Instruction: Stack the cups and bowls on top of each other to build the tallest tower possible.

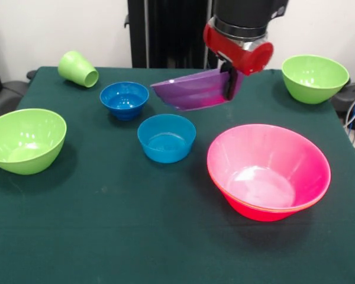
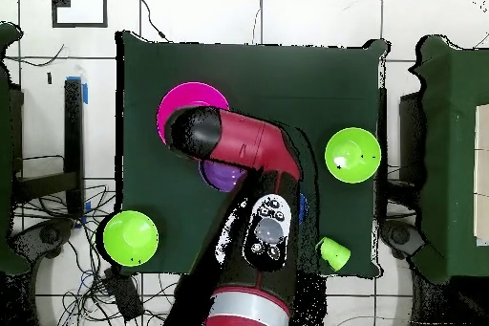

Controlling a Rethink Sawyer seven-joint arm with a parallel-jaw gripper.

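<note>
My gripper (image 1: 231, 83): clamped on purple bowl (image 1: 192, 90) rim, bowl tilted, off the table (image 1: 106, 236).
Tower: pink bowl (image 1: 269, 171) w/ orange rim edge beneath, front-right, near.
Front-only: two blue bowls (image 1: 124, 98) (image 1: 166, 137), centre.
Overhead: my arm (image 2: 250, 145) hides blues; green bowls (image 2: 352, 154) (image 2: 131, 237) at opposite sides, green cup (image 2: 333, 253) tipped.

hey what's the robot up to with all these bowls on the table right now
The robot's gripper is holding a purple bowl by its rim, tilted and lifted off the green table. In front of it sits the big pink bowl, with what looks like an orange rim nested under it. Two small blue bowls stand separately, two green bowls sit at opposite sides, and a light-green cup lies tipped over at the far edge.
</note>
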